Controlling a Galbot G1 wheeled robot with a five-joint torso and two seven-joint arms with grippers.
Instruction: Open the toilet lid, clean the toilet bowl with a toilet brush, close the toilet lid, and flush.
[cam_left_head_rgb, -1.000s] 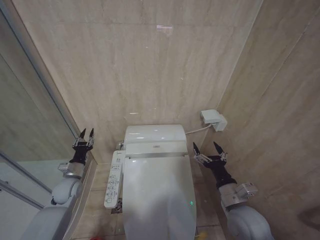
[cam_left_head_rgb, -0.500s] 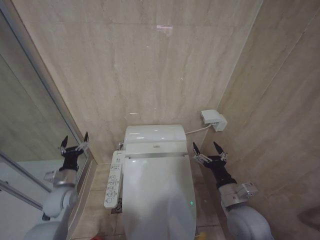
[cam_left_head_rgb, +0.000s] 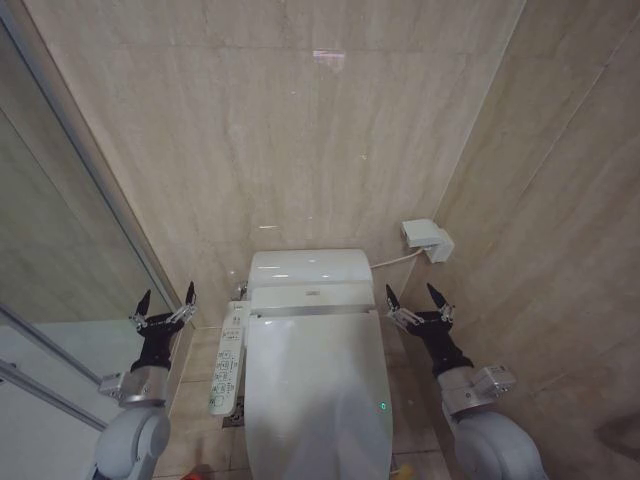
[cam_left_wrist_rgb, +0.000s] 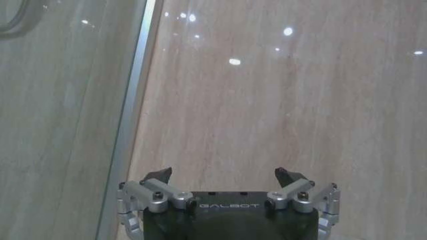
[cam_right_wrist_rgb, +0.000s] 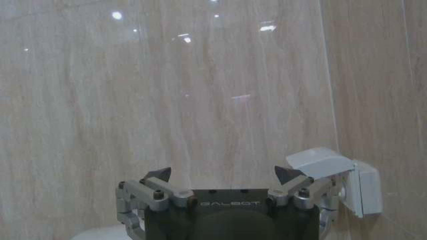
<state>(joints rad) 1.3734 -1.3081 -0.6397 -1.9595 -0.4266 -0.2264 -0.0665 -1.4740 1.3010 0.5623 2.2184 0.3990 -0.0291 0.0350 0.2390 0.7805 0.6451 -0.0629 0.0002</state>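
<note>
Two grippers flank a closed toilet, both empty with fingers spread apart. On the left, the black-and-silver left gripper (cam_left_head_rgb: 166, 304) is raised beside the glass shower partition (cam_left_head_rgb: 60, 240) and its metal frame, near the long white control panel (cam_left_head_rgb: 227, 357) that juts from the toilet's left edge; it touches nothing. From its wrist camera the left gripper (cam_left_wrist_rgb: 224, 176) faces the beige stone-look wall (cam_left_wrist_rgb: 287, 100) and the partition's metal strip. In the middle, the large glossy white oval toilet lid (cam_left_head_rgb: 315, 385) lies flat and shut over the bowl, a small green light near its right front edge. On the right, the right gripper (cam_left_head_rgb: 413, 298) hovers just off the lid's rear right corner, below a white plastic wall socket box (cam_left_head_rgb: 428, 239) with a cable running to the toilet.
</note>
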